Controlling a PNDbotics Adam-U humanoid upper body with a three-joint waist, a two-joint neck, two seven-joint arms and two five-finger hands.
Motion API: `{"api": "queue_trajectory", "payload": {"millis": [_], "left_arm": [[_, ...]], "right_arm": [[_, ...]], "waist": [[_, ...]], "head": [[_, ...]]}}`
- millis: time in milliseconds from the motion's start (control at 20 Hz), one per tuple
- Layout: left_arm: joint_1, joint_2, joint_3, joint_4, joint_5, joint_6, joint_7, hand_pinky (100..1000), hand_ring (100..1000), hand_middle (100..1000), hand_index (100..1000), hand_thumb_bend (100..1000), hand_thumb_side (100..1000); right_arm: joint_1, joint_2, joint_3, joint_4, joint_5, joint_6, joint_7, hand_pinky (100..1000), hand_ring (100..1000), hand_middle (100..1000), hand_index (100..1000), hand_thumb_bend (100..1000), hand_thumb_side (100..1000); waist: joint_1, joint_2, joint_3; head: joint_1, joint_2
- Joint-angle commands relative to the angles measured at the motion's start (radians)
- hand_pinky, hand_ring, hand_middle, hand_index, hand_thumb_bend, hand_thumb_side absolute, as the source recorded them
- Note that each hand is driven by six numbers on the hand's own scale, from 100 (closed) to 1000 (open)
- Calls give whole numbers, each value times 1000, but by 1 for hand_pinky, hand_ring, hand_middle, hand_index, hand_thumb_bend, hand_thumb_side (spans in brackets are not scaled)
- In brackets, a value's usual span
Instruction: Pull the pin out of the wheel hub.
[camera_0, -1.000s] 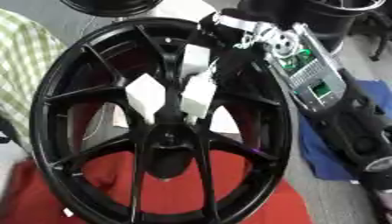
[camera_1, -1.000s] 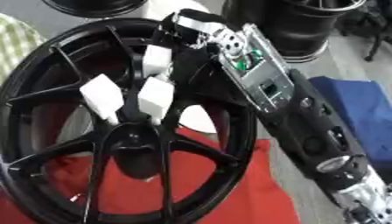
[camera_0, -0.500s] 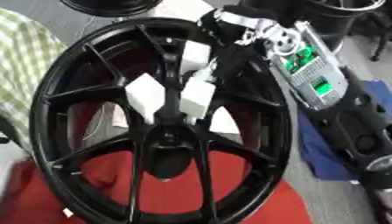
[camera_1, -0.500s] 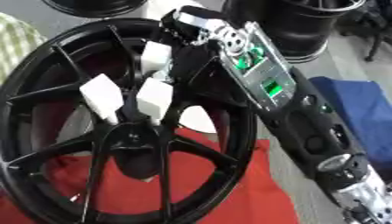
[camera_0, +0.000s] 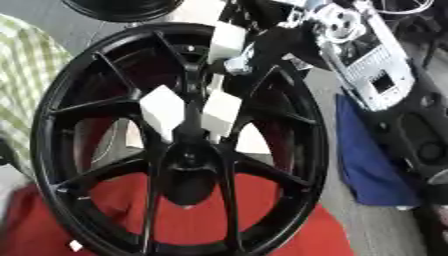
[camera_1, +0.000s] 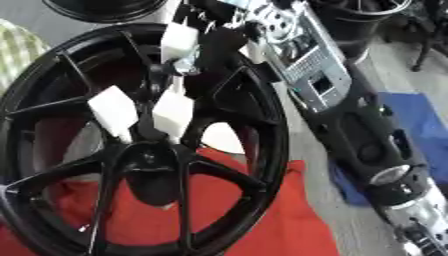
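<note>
— One robot hand (camera_0: 229, 47) in play, the right, reaching over the wheel hub (camera_0: 188, 152); fingers (camera_0: 220, 114) closed on a white block just above it.

— Holding the pin?

— Cannot tell; pin unseen, presumably under that block, angled for a straight pull.

Even daylight is filling my view, everything blurring softly, white blocks (camera_0: 220, 114) washing out, black wheel (camera_0: 105, 100) losing detail.
</note>
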Motion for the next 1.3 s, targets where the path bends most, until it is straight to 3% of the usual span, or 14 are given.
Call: {"api": "queue_trajectory", "payload": {"millis": [50,300,450,650,800,950,1050,1150,1250,1300], "left_arm": [[-4,9,4,-14,-3,-1,4,532,652,619,728,100,905],[8,14,10,-9,-4,-1,11,532,652,619,727,100,905],[17,21,17,-8,-3,-2,17,532,652,620,727,100,905],[22,28,25,-8,-1,-4,26,532,652,620,727,100,905],[23,34,35,-9,3,-7,36,533,653,620,728,100,905],[21,38,43,-13,7,-10,46,533,653,620,727,100,901],[19,38,47,-16,11,-12,53,532,652,620,727,100,898],[17,37,50,-17,14,-13,59,532,653,620,727,100,896],[14,34,51,-19,16,-14,62,532,652,620,727,100,895],[13,32,52,-19,17,-13,64,532,652,620,727,100,895]], "right_arm": [[-35,-74,-59,-42,-69,26,-25,573,542,100,408,449,100],[-43,-193,-163,-53,-223,58,-126,561,544,100,407,452,100],[20,-305,-243,-61,-312,58,-218,557,546,100,410,451,100],[234,-457,-384,-76,-407,45,-395,557,557,103,418,448,100],[464,-496,-500,-117,-420,32,-577,567,570,131,431,443,100],[716,-423,-584,-201,-350,48,-755,583,587,173,453,441,100],[836,-336,-611,-258,-290,75,-838,591,603,213,475,443,100],[917,-242,-618,-302,-225,105,-886,619,649,314,540,471,100],[966,-161,-605,-325,-157,115,-882,675,758,524,683,597,244],[980,-125,-600,-329,-124,111,-863,689,785,583,729,649,277]], "waist": [[7,-37,-4],[5,-49,-20],[4,-55,-34],[6,-52,-48],[11,-41,-60],[19,-29,-68],[27,-25,-71],[35,-22,-72],[42,-21,-72],[45,-20,-72]], "head": [[5,14],[26,24],[38,29],[61,24],[78,17],[91,9],[95,6],[93,3],[91,-3],[90,-5]]}}
